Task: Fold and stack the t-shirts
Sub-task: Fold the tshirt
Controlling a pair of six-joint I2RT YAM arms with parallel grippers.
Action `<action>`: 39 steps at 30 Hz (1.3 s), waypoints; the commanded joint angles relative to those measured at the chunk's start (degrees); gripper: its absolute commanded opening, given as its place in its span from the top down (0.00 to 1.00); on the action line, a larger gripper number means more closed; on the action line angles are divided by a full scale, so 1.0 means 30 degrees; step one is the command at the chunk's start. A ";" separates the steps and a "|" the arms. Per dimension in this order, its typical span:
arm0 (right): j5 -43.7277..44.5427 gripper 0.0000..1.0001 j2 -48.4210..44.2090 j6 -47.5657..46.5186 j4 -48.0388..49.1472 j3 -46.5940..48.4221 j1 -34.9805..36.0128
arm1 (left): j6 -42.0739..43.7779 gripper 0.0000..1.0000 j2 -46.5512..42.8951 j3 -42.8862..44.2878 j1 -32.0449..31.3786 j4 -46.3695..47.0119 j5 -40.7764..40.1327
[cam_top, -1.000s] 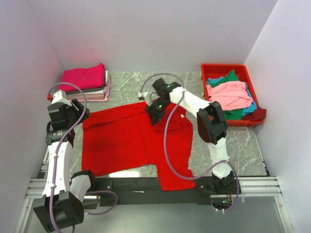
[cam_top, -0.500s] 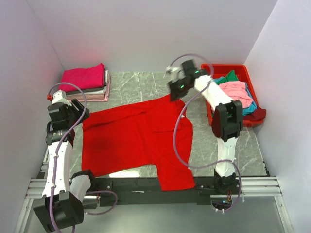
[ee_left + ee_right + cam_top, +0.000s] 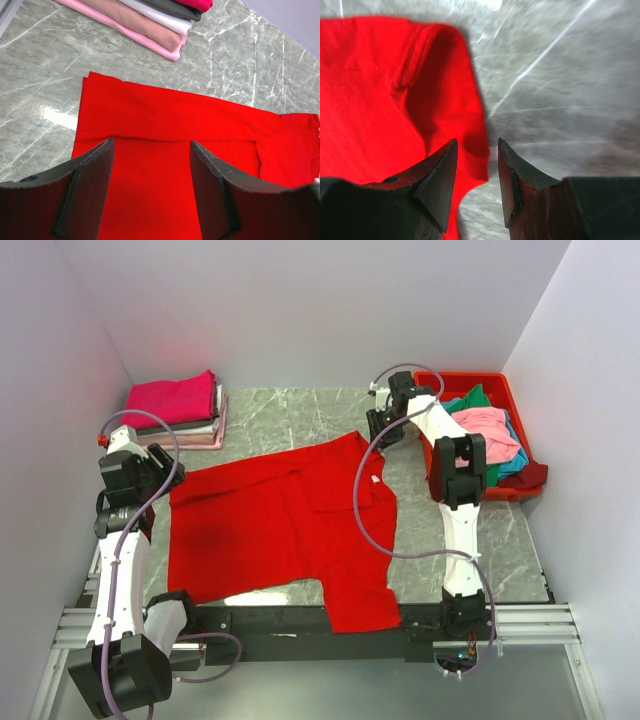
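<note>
**Task item.** The red t-shirt (image 3: pixel 260 530) is lying spread flat across the middle of the table and is by far the biggest piece of cloth. Its long axis is running left to right, tilted slightly so that the right end sits farther back. The straight hem edge is facing the left arm. The neck end, with a small white label (image 3: pixel 378 480), is facing right. One sleeve (image 3: pixel 345 448) is pointing toward the far side, and the other is reaching the near table edge.

The folded stack (image 3: pixel 178 405) is sitting at the far left, beyond the red shirt's hem corner. Magenta is on top, with dark grey, white and pink layers under it. The loose shirts (image 3: pixel 480 435), pink, green, teal and dark red, are lying heaped in the bin.

**Grippers.** The left gripper (image 3: pixel 150 150) is hovering over the hem end of the red t-shirt with its jaws standing wide and nothing between them. The right gripper (image 3: pixel 476 147) is hovering low at the edge of the far sleeve with its jaws standing a narrow gap apart. Red cloth is showing below that gap, lying on the table and not pinched.

**Surroundings.**
- The walls (image 3: pixel 300 310) are enclosing three sides, plain and pale.
- The table (image 3: pixel 270 415) is showing a grey marble pattern.
- The red plastic bin (image 3: pixel 460 377) is sitting at the far right.
</note>
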 commanded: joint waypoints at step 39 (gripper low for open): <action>0.6967 0.66 0.1446 -0.1514 0.1128 0.4424 -0.0756 | -0.0894 0.37 0.3415 0.0459 -0.0037 0.0426 -0.0928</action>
